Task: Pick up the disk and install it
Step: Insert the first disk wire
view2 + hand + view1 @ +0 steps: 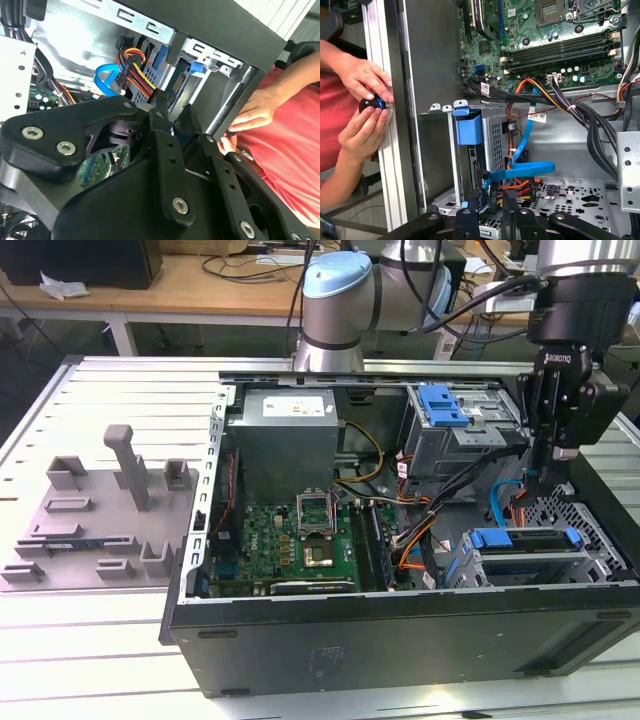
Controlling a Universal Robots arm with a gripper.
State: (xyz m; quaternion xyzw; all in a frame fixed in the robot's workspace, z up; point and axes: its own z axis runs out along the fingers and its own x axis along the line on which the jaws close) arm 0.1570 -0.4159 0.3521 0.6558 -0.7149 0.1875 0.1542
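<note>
Currently, at the exterior view's left, a grey fixture plate [90,520] with upright pegs lies on the slotted metal table [60,660]. Just beside it, toward the centre of the frame, stands the open computer case [400,635].

Inside the case, the grey power supply [285,445] occupies the upper centre, with the green motherboard [290,540] below it. Further right, a silver cage [450,435] with a blue latch sits at the upper right of the case interior.

The disk [527,552] is seated in the drive bay at the lower right of the case, with its blue carrier frame along the upper edge. The gripper [545,472] hangs inside the case between the cage and the disk, near the disk's far side. The gripper is partly closed.

In the first wrist view, the gripper [490,196] is poised near a blue flat cable [525,172]. Outside the case wall, a person's hands [360,132] grasp a small black knob [371,105]. In the second wrist view, one hand [255,112] is at the case edge, beyond the gripper [176,112].
</note>
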